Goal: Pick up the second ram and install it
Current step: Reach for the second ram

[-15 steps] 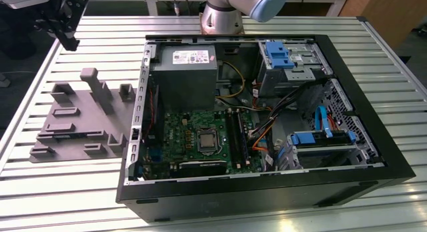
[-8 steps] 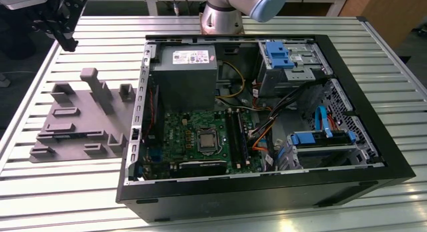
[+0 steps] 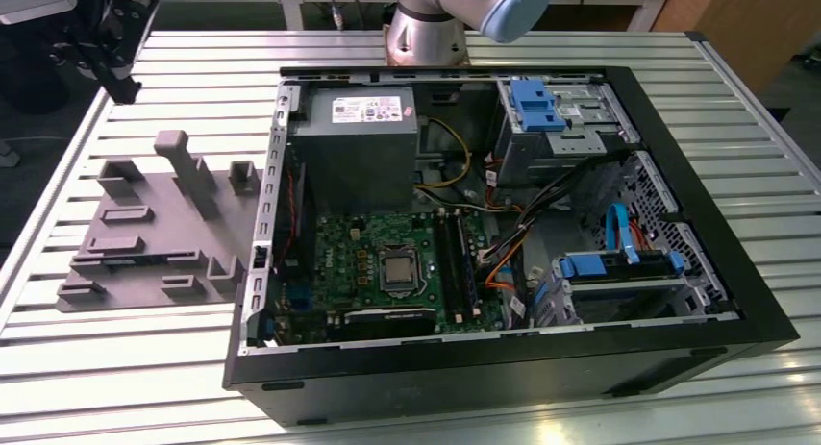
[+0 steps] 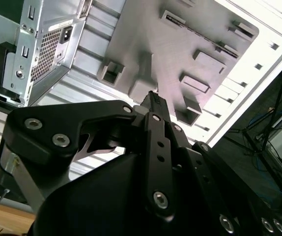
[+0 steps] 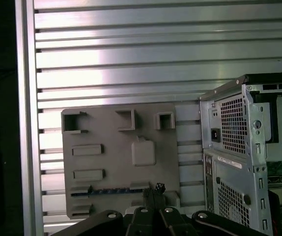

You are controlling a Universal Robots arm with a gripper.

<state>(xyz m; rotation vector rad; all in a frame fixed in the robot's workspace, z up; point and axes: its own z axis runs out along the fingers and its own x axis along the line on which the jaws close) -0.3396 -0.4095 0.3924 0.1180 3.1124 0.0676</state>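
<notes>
- Fingers (image 4: 156,125) of the gripper (image 5: 154,190) pressed together in both wrist views, with nothing pinched between them.
- Poised over the grey tray (image 5: 106,128), apart from it and from everything on it.
- In a long slot of that tray, the second ram (image 5: 110,190): a thin dark blue-green strip, untouched and not yet lifted.
- In the first wrist view, fingertips lined up just past one end of the stick, yet clearly above it and not in contact.
- To the exterior view's right of the tray, the computer case (image 3: 513,354) lying open on the slatted table (image 3: 129,368), with the motherboard (image 3: 372,262) exposed.
- Long black memory sockets (image 3: 457,264) just beside the processor socket, well apart from the tray and the gripper.
- Impossible to tell whether a stick already sits in those sockets.
- By judgement, very early in the task: nothing gripped, nothing carried, nothing seated.
- Left to do, as far as can be judged: the whole pick-up from the tray and the whole fitting into a socket.
</notes>
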